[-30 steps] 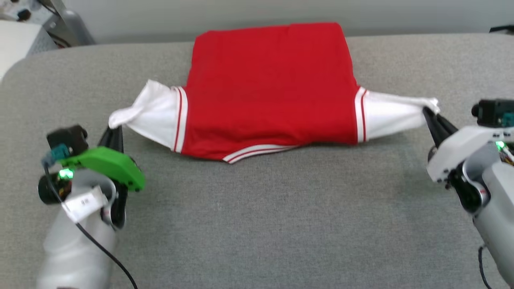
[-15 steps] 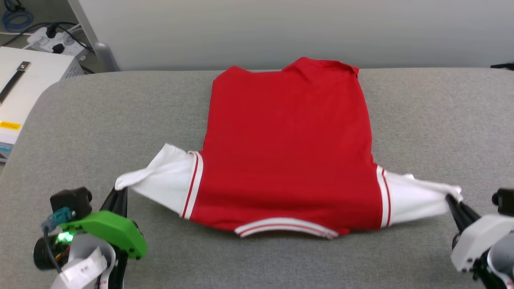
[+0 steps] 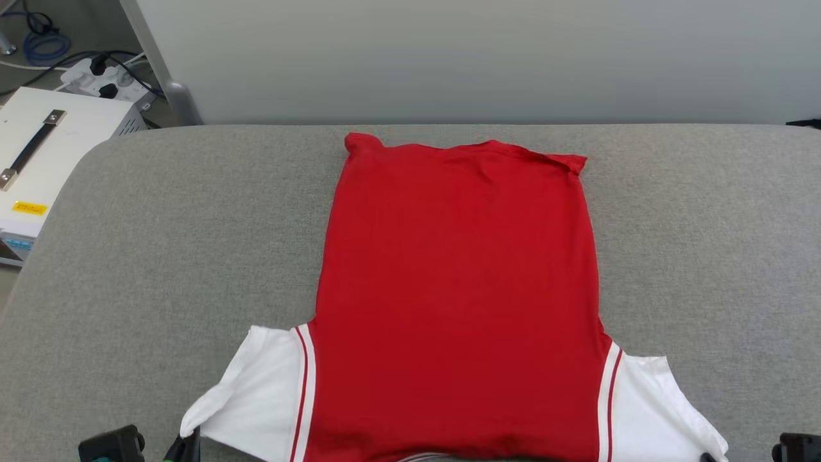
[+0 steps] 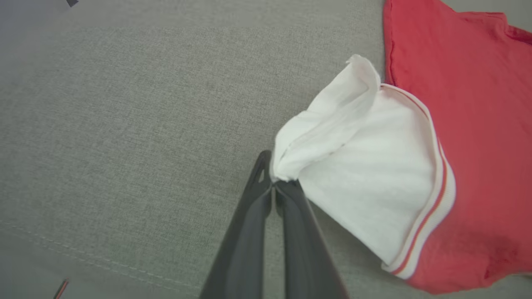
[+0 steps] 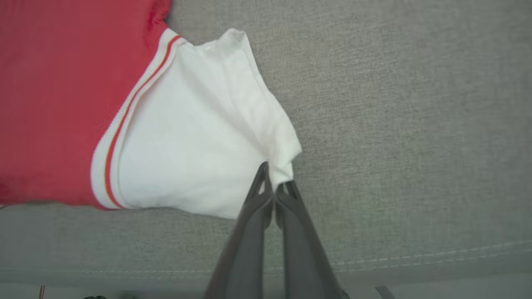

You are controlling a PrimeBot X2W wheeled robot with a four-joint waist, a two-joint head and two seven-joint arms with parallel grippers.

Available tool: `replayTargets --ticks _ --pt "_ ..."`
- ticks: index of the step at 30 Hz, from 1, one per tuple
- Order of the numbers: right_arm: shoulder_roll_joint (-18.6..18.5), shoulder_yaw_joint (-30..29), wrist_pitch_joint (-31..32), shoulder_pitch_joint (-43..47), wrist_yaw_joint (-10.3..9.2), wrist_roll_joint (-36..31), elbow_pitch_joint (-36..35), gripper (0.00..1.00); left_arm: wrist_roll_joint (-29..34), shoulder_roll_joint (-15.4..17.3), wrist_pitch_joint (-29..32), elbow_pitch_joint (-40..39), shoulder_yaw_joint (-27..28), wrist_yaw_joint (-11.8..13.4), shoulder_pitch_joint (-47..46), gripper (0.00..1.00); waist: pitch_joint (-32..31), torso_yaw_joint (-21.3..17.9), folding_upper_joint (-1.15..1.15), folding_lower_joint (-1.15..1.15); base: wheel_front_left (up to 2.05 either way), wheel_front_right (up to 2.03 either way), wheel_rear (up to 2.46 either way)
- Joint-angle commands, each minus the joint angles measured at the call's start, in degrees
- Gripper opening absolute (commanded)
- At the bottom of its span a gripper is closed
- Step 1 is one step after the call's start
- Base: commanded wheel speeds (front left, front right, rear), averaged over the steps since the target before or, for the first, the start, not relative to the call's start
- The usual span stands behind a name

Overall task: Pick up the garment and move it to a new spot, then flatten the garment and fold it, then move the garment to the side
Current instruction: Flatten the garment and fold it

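Wide desk [image 3: 147,256] in grey woven fabric, rounded off at the ten o'clock corner. Stitched seam [image 4: 104,260] along its near edge in the left wrist view, likewise in the right wrist view. Behind the desk, at twelve o'clock, a plain pale grey wall panel [image 3: 449,58], evenly lit, free of hard shadows. At ten o'clock, beside the desk, a white case [image 3: 77,138] with a black strap handle [image 3: 29,151] and a yellow label [image 3: 29,208]. Farther off at eleven o'clock, on the floor [image 3: 90,19], a white power strip [image 3: 106,80] with black plugs, dark cables and a coil of blue cable [image 3: 45,43]. Grey metal post [image 3: 179,102] at the panel's left edge.
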Motion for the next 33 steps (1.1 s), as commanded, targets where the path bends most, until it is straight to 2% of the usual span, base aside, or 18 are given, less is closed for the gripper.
replayTargets --ticks 1,5,6,7,8,14,18,24,33 --pt "0.2 -0.4 -0.1 1.2 -0.04 -0.4 0.4 0.00 -0.4 -0.1 -0.8 0.4 0.2 0.5 1.5 0.00 0.0 0.0 0.00 0.01 0.00 0.00 0.00" --pt "0.4 0.0 -0.9 1.8 -0.04 -0.2 2.1 0.00 -0.4 -0.7 -2.2 0.9 -0.4 0.0 2.4 0.00 0.3 0.1 0.00 0.01 0.00 0.00 0.00" --pt "0.2 0.2 -1.4 1.5 -0.04 0.0 2.5 0.14 -0.2 -0.8 -2.5 0.9 -0.7 -0.3 2.1 0.00 0.4 0.3 0.00 0.01 0.00 0.00 0.00" --pt "-0.1 0.6 -2.1 0.9 -0.04 0.2 2.8 0.82 0.1 -0.9 -3.1 0.9 -1.1 -0.6 1.6 0.00 0.5 0.5 0.00 0.01 0.00 0.00 0.00" --pt "-0.3 0.7 -3.1 0.1 -0.04 0.4 2.8 1.00 0.3 -1.1 -3.4 0.9 -1.4 -0.9 1.2 0.00 0.6 0.7 0.00 0.01 0.00 0.00 0.00" --pt "-2.2 -0.2 -10.4 -7.9 -0.04 1.0 2.6 1.00 1.9 -1.9 -5.0 0.2 -3.9 -2.2 -2.3 0.00 2.1 2.1 0.00 0.01 0.00 0.00 0.00" --pt "-3.9 -1.6 -12.1 -16.1 -0.04 0.7 4.7 1.00 3.1 -2.6 -6.1 -0.7 -5.3 -2.8 -5.0 0.00 4.5 3.9 0.00 0.01 0.00 0.00 0.00" --pt "-8.9 -1.1 -12.0 -32.5 -0.04 0.8 14.6 1.00 4.9 -4.2 -8.1 -2.3 -7.4 -3.4 -10.1 0.00 9.6 7.6 0.00 0.01 0.00 0.00 0.00" --pt "-17.0 5.9 -2.7 -55.7 -0.04 2.1 35.0 1.00 7.1 -7.3 -11.1 -2.9 -11.2 -5.2 -17.2 0.00 16.5 13.7 0.00 0.01 0.00 0.00 0.00"
